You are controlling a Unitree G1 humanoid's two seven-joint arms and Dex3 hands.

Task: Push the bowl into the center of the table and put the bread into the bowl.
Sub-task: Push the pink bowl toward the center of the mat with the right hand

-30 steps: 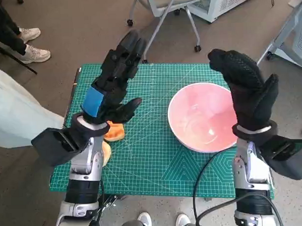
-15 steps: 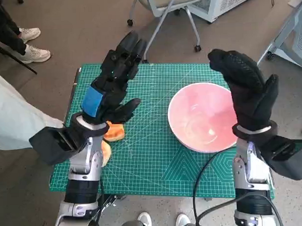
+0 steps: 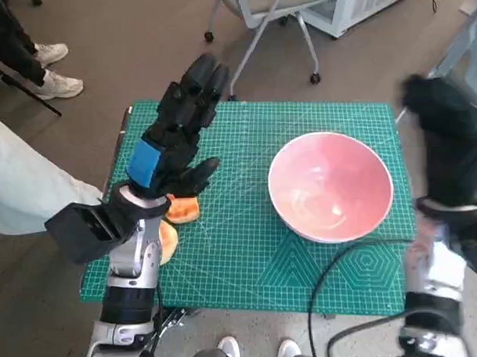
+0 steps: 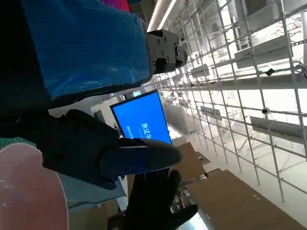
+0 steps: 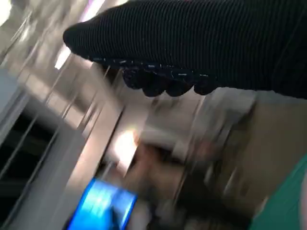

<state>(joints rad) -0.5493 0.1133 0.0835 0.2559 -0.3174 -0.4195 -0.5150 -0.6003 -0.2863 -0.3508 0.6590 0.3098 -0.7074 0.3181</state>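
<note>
Pink bowl (image 3: 330, 185) sat empty on the right of the green cutting mat (image 3: 241, 249), bread (image 3: 181, 209) at its left edge — left hand (image 3: 174, 138) above, fingers spread, holding nothing, blurred right hand (image 3: 449, 144) beside the bowl — its grasp unclear.

Even, bright overhead light fills the head view; the green tabletop (image 3: 249, 249) is sharp, with soft shadows and a pale sheen inside the pink bowl (image 3: 330, 185). The right robot hand (image 3: 449, 144) is smeared by motion blur. The right wrist view is blurred behind the sharp black glove. In the left wrist view, ceiling lights glare white.
</note>
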